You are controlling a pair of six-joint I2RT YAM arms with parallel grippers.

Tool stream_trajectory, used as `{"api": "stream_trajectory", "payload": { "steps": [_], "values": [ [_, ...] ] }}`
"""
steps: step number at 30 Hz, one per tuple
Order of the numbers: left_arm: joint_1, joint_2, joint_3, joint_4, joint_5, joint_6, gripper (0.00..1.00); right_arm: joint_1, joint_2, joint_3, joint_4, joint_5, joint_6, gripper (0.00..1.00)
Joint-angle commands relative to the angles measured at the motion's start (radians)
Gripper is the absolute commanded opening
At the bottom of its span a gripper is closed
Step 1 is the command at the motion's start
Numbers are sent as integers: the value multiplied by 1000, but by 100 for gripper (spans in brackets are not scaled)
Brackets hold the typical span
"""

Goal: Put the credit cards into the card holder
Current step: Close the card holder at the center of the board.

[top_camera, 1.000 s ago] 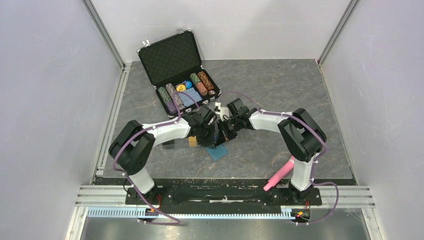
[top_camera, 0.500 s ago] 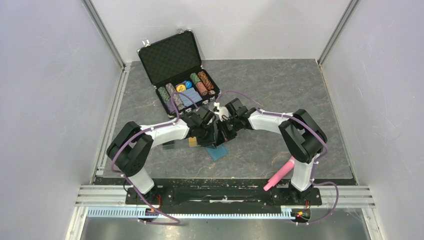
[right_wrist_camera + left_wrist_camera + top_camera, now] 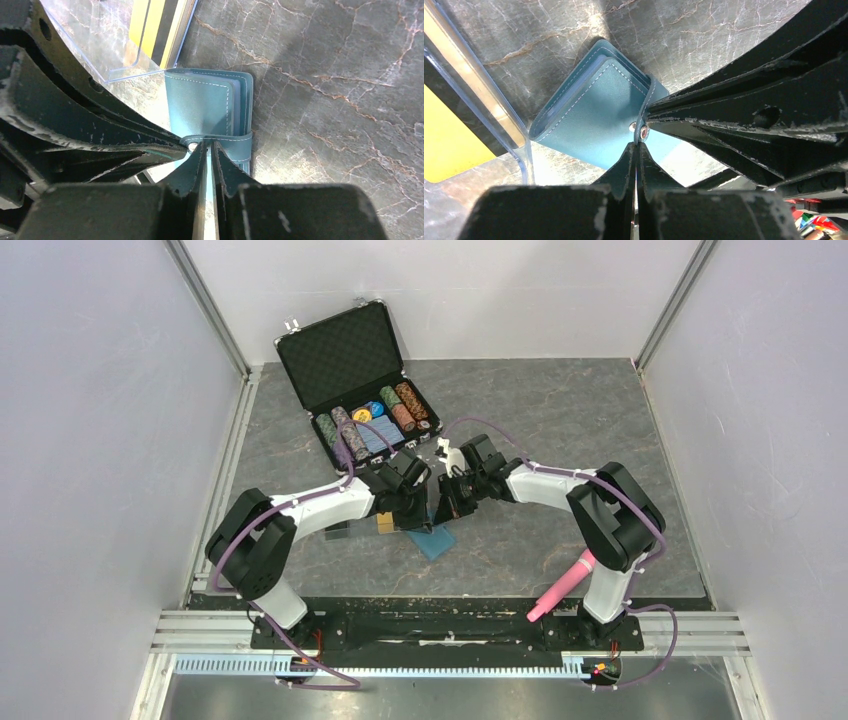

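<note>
Teal card holder (image 3: 589,110) has its strap (image 3: 235,142) pinched by left tool (image 3: 636,148); right tool (image 3: 205,148) at the strap too.

**Top external:** fixed high above and behind the arm bases, angled down and forward across the whole grey marbled tabletop (image 3: 560,420). Distant, with both arms and the open black foam-lined briefcase (image 3: 340,355) in frame.

**Left wrist:** very close to the tabletop, looking down along the black fingers of the left gripper (image 3: 636,150) at bottom centre.

**Right wrist:** equally close, sighting down along the right gripper (image 3: 205,150) from the opposite side.

**Shared by all three:** the small teal-blue folding wallet (image 3: 594,115).

**Shared by both wrist views:** the clear plastic box (image 3: 85,35) and each other's fingers.
</note>
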State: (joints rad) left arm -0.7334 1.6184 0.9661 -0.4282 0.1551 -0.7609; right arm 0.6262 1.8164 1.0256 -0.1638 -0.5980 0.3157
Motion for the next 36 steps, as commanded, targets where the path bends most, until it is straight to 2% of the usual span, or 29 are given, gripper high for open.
{"api": "stream_trajectory", "payload": {
  "steps": [1,7,25,30,36],
  "values": [
    [-1,5,16,-7,-10,9,2,3,-27,-9,50,-26,9,9],
    [-1,24,-20,34,23,0,2,4,-7,-20,55,-37,5,9],
    [-1,88,0,40,38,8,2,27,52,-23,57,-69,-5,8],
    [-2,84,-7,22,14,5,2,46,73,-7,-32,-13,-68,7],
    [-1,88,-31,31,13,-4,2,100,164,57,-237,152,-190,5]
  ]
}}
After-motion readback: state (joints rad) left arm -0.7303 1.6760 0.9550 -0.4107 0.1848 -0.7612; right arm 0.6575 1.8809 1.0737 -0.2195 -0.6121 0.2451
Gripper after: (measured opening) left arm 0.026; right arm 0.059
